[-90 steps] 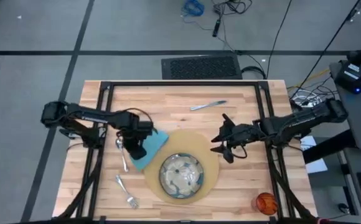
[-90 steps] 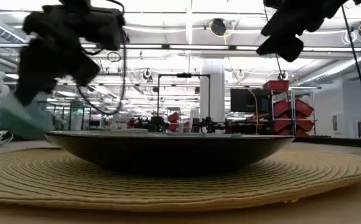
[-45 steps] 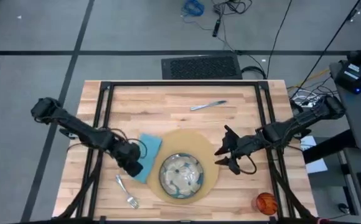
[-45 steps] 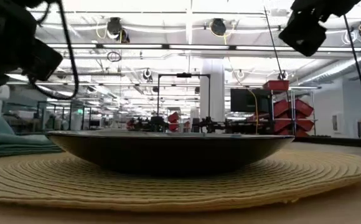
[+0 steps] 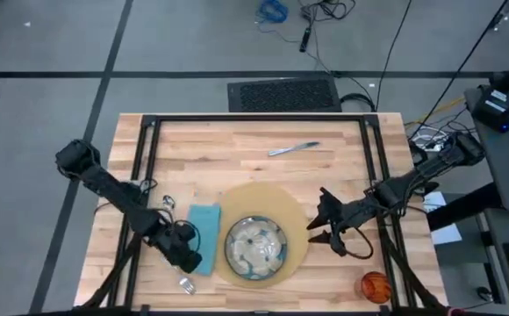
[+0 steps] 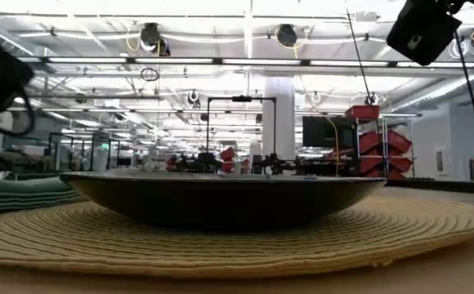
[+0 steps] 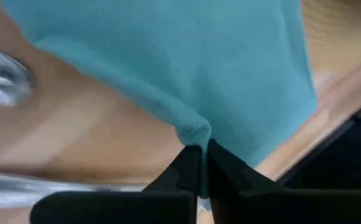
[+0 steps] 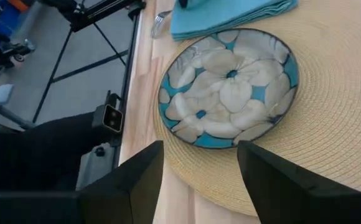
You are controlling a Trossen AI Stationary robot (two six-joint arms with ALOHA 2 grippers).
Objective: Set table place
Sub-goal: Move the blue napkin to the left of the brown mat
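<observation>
Nearest the front edge, the orange cup (image 5: 374, 286) sat off at the corner and the fork (image 5: 185, 283) poked out by the left pincer (image 5: 189, 257), which was pinched shut on the teal napkin (image 5: 202, 227) beside the placemat (image 5: 292, 213). So mat and dish (image 5: 255, 247) looked done, napkin roughly placed. The right pincer (image 5: 327, 226) hovered wide and empty over the mat's edge. The spoon (image 5: 167, 201) and the knife (image 5: 293, 148) farther back on the table (image 5: 237, 145) weren't yet set.

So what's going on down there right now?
Left pincer shut on teal napkin, beside placemat. Right pincer open, hovering by placemat. Nothing blocking.
</observation>
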